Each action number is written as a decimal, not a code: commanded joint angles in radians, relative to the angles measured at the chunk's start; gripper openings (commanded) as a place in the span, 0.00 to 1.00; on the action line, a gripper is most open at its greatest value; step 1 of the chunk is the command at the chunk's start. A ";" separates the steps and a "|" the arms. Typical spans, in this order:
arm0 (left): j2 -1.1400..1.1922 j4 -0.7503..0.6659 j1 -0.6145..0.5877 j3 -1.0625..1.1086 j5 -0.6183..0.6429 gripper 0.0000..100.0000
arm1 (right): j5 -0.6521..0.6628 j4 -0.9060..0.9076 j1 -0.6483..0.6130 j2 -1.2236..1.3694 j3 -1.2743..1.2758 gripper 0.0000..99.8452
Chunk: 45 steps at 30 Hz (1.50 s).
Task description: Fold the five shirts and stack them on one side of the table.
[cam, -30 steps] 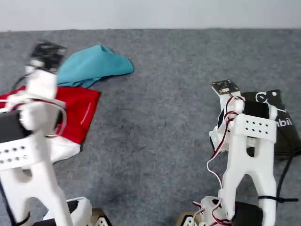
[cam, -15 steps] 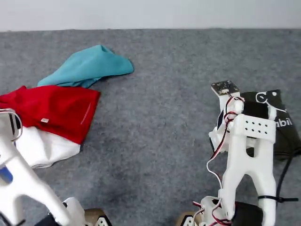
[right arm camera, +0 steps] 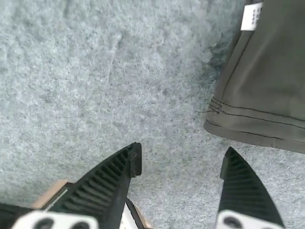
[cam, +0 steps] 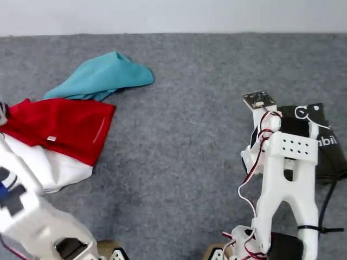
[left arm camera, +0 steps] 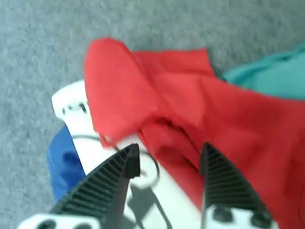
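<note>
We see left gripper, fingers apart, above the red shirt. The teal shirt touches it, the white shirt lies under it. Well apart from it: the black shirt and right gripper, fingers apart.

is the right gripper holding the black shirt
No, the right gripper is open over the bare grey carpet, and the black shirt lies flat beside it.

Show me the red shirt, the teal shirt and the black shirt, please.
red shirt (cam: 65,127): high view, middle of its flat front.
teal shirt (cam: 103,76): high view, centre of the bunched cloth.
black shirt (right arm camera: 271,81): right wrist view, plain cloth near the stitched hem.
</note>
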 commanded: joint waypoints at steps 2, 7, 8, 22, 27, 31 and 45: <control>0.261 0.049 0.011 -0.427 0.018 0.21 | 0.037 -0.044 0.002 -0.025 0.041 0.28; 0.528 0.278 0.003 -0.725 0.018 0.21 | 0.038 -0.051 0.087 -0.025 0.051 0.28; 0.572 0.311 0.005 -0.774 0.020 0.21 | 0.038 -0.051 0.107 -0.025 0.051 0.28; 0.680 0.333 -0.006 -0.685 0.133 0.01 | 0.127 -0.053 0.108 -0.025 0.055 0.28; 0.512 0.334 0.035 -0.495 0.133 0.01 | 0.123 -0.051 0.030 -0.025 0.055 0.28; 0.221 0.333 0.155 -0.191 0.127 0.01 | 0.123 -0.053 -0.039 -0.025 0.051 0.28; -0.631 0.328 0.433 0.568 -0.092 0.01 | 0.054 -0.065 -0.077 -0.025 0.052 0.28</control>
